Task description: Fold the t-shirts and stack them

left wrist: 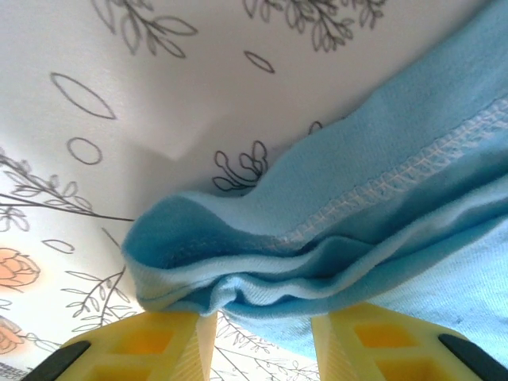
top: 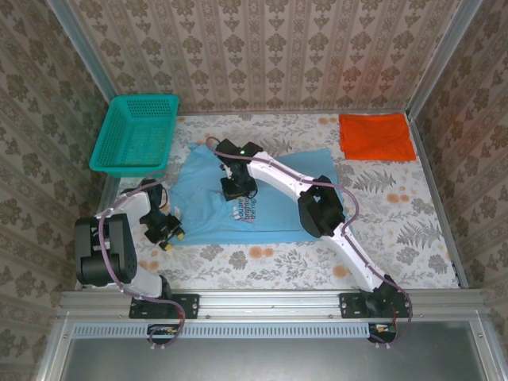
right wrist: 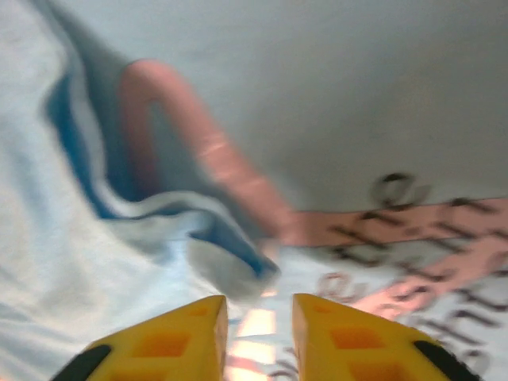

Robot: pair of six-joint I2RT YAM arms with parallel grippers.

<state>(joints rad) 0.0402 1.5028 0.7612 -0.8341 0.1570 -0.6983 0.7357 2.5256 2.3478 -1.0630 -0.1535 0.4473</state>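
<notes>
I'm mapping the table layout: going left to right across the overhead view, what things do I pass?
Teal plastic mesh basket, light blue cloth t-shirt with chest print, folded orange-red cloth t-shirt.

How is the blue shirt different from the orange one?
The blue t-shirt is light blue with writing printed on it; the orange t-shirt is plain. The blue t-shirt lies spread out mid-table; the orange t-shirt is folded up in the far right corner. Both lie on the flowery table.

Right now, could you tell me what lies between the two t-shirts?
Only bare floral tablecloth separates the light blue t-shirt from the orange t-shirt, as the top view shows.
</notes>
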